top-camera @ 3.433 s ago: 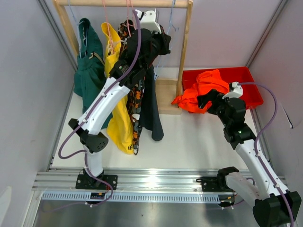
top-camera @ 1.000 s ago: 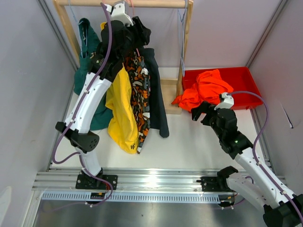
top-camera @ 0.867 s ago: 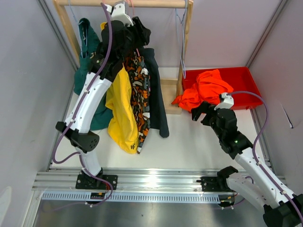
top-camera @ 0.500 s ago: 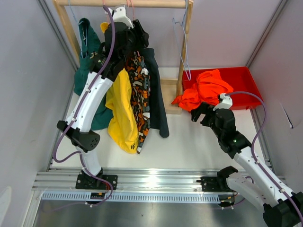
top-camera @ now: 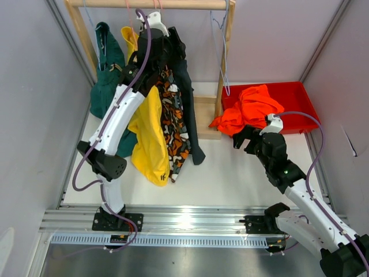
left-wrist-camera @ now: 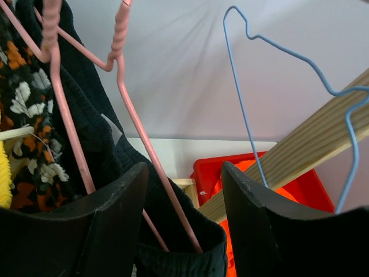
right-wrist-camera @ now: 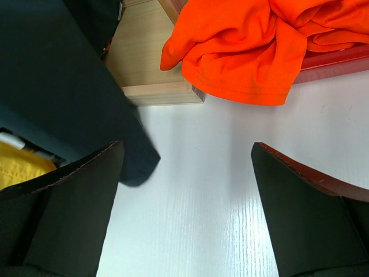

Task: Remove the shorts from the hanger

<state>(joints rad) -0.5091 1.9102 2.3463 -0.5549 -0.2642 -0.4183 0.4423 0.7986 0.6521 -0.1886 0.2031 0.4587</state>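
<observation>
Four shorts hang on the wooden rack: dark green (top-camera: 106, 86), yellow (top-camera: 148, 138), patterned (top-camera: 174, 124) and black (top-camera: 187, 104). My left gripper (top-camera: 172, 41) is up at the rack's top. In its wrist view its jaws (left-wrist-camera: 184, 168) stand open around a pink hanger (left-wrist-camera: 138, 135) and the black shorts' waistband (left-wrist-camera: 173, 254), touching neither. The orange shorts (top-camera: 248, 108) lie half in the red bin (top-camera: 300, 92), spilling over its left rim. My right gripper (top-camera: 241, 137) hovers wide open and empty (right-wrist-camera: 187, 145) over the white table, below the orange shorts (right-wrist-camera: 242, 52).
An empty blue hanger (top-camera: 222, 55) hangs near the rack's right post (top-camera: 228, 46); it also shows in the left wrist view (left-wrist-camera: 242, 104). The rack's wooden foot (right-wrist-camera: 147, 63) sits beside the bin. Grey walls close in on both sides.
My left arm has shifted a little to the left and its jaws have widened slightly. The hanging shorts and the blue hanger have swung. The right arm has moved down a little.
</observation>
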